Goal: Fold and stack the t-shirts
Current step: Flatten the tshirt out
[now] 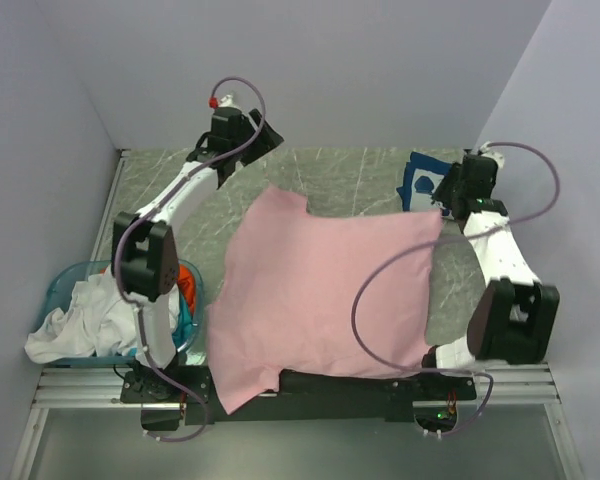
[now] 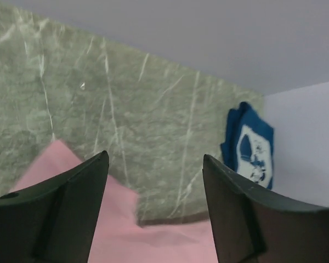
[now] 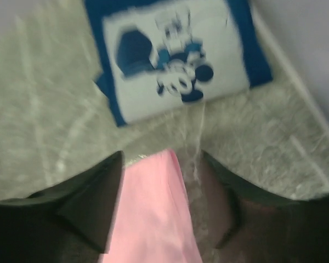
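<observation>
scanning from your left: the basket [image 1: 55,290] holds white, orange and teal tees [image 1: 70,325] awaiting their turn. your left gripper [image 2: 154,159] hangs over the far table [image 1: 360,180], jaws apart, holding nothing. the pink t-shirt [image 1: 320,290] lies spread flat mid-table, likely for folding. your right gripper [image 3: 162,156] straddles its far right corner, jaws apart, not pinching. the navy t-shirt [image 3: 175,60] sits folded far right, probably starting the stack.

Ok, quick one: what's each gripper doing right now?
Left gripper: open, holding nothing.
Right gripper: open; a corner of the pink shirt lies between its fingers, not pinched.
</observation>
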`<state>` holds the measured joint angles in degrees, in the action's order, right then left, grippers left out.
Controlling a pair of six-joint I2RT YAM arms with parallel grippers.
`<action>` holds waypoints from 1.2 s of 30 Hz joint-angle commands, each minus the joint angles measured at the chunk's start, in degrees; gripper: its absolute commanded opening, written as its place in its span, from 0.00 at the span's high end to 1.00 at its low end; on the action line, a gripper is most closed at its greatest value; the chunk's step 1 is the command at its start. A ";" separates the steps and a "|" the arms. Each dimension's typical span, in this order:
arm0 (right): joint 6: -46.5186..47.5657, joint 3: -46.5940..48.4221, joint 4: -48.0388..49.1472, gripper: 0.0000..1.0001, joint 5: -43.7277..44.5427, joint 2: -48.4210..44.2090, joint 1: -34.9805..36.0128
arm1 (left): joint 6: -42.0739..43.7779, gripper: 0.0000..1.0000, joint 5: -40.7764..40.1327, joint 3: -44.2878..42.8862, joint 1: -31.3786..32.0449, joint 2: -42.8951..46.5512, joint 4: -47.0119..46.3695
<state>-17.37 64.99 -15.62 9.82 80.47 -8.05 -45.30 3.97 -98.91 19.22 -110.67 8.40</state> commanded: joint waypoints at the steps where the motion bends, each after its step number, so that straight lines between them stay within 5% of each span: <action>1: 1.19 3.21 0.24 0.27 -2.00 3.55 -0.91 | 0.82 0.25 5.00 -8.05 1.25 -0.78 1.53; 12: -1.70 1.81 -7.40 0.25 -14.20 2.86 -0.73 | -1.20 0.22 0.52 16.80 3.10 13.89 9.61; 24: -5.13 -5.04 -11.72 0.28 -28.10 4.96 3.92 | -1.20 0.20 2.00 29.29 3.28 17.43 14.45; 36: -6.89 -5.58 -15.05 0.31 -24.77 13.03 6.56 | 0.21 0.22 0.26 32.30 3.28 12.60 13.30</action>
<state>-23.33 56.49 -28.60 -16.64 90.76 -1.85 -46.37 5.67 -66.35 22.46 -96.25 23.18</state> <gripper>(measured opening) 0.693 0.783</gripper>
